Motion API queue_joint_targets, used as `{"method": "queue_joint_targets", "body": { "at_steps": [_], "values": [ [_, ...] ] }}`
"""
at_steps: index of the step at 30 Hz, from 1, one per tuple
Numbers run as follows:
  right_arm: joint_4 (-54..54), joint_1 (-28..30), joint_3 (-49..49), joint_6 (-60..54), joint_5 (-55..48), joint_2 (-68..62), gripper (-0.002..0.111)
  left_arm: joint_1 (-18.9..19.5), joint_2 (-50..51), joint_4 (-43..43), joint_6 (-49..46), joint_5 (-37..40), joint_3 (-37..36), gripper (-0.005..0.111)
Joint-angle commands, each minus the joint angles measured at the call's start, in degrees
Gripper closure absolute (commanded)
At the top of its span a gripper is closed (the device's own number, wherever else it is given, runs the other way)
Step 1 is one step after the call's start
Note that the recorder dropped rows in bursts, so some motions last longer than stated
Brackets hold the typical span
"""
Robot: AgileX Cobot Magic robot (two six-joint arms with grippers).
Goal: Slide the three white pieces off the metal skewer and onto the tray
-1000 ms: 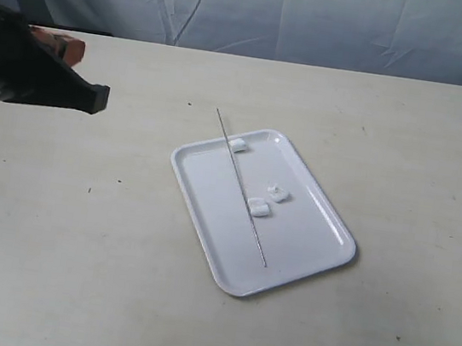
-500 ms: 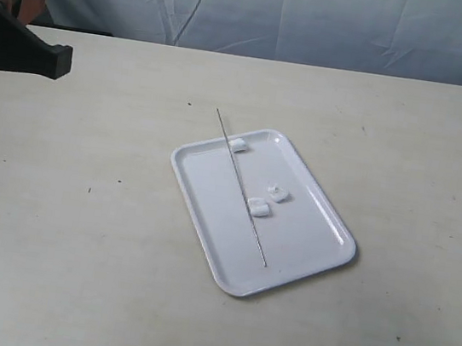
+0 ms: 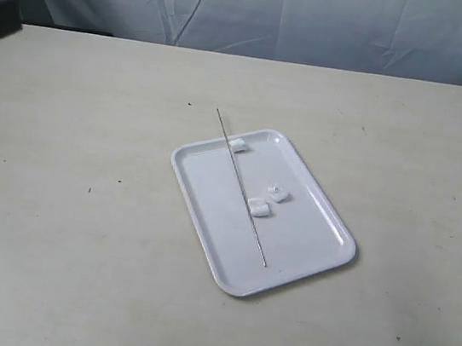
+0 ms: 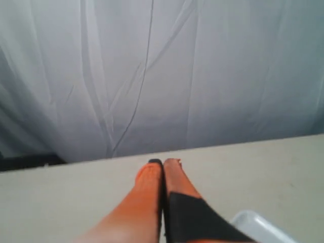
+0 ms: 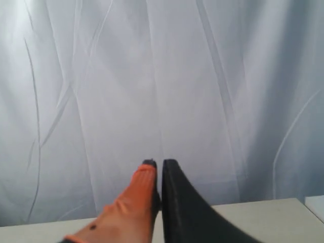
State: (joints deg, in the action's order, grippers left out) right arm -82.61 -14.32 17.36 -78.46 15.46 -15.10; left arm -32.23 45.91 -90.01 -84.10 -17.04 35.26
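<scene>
The left pincer [image 4: 163,163] and right pincer [image 5: 156,163] are each held with fingers pressed together on nothing, both well apart from the tray [image 3: 210,200], which is set out on the worktop [image 3: 74,246]. The skewer [image 3: 242,187] is laid slantwise across the tray with one end overhanging the rim, and the three pieces [image 3: 258,207] are seen on the tray, two just beside the rod (whether either is threaded cannot be told). If a pincer were brought in carelessly, the overhanging end could be clipped, the rod levered, and pieces flicked over the low rim.
</scene>
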Motion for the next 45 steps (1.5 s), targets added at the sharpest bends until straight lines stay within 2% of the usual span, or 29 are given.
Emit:
{"method": "queue_joint_targets", "body": {
  "at_steps": [1, 5, 8, 15, 20, 27, 30, 35, 42, 45],
  "values": [
    [1.89, 4.75, -6.01, 0.07, -3.23, 5.48, 0.103, 5.43, -7.89, 5.64, 0.02, 3.35, -0.24, 0.107],
    [1.78, 8.8, -11.35, 0.07, -9.08, 10.53, 0.103, 13.42, -14.5, 5.52, 0.02, 2.74, -2.34, 0.107],
    [1.78, 11.39, -14.37, 0.07, -9.1, 14.05, 0.103, 18.01, -19.37, 5.52, 0.02, 3.23, -5.3, 0.107],
    [3.35, 16.49, -17.06, 0.07, -12.13, 15.1, 0.103, 25.54, -26.87, 5.52, 0.02, 3.54, -16.53, 0.107],
    [4.13, 17.69, -17.2, 0.07, -15.46, 15.1, 0.103, 28.92, -32.76, 5.52, 0.02, 3.46, -24.88, 0.107],
    [5.48, 17.77, -17.36, 0.07, -14.93, 15.1, 0.103, 30.03, -37.61, 6.77, 0.02, 4.05, -33.13, 0.107],
    [6.78, 17.77, -17.36, 0.07, -16.73, 15.1, 0.103, 30.03, -38.55, 6.77, 0.02, 8.14, -35.26, 0.107],
    [6.55, 17.77, -17.36, 0.07, -22.27, 15.1, 0.103, 30.03, -38.55, 6.77, 0.02, 18.13, -35.26, 0.107],
    [5.9, 17.77, -17.36, 0.07, -21.99, 15.1, 0.103, 30.03, -38.55, 7.4, 0.02, 19.14, -35.26, 0.107],
    [2.25, 17.77, -17.36, 0.07, -16.42, 15.1, 0.103, 30.03, -38.55, 7.4, 0.02, 19.14, -35.26, 0.107]
  ]
}}
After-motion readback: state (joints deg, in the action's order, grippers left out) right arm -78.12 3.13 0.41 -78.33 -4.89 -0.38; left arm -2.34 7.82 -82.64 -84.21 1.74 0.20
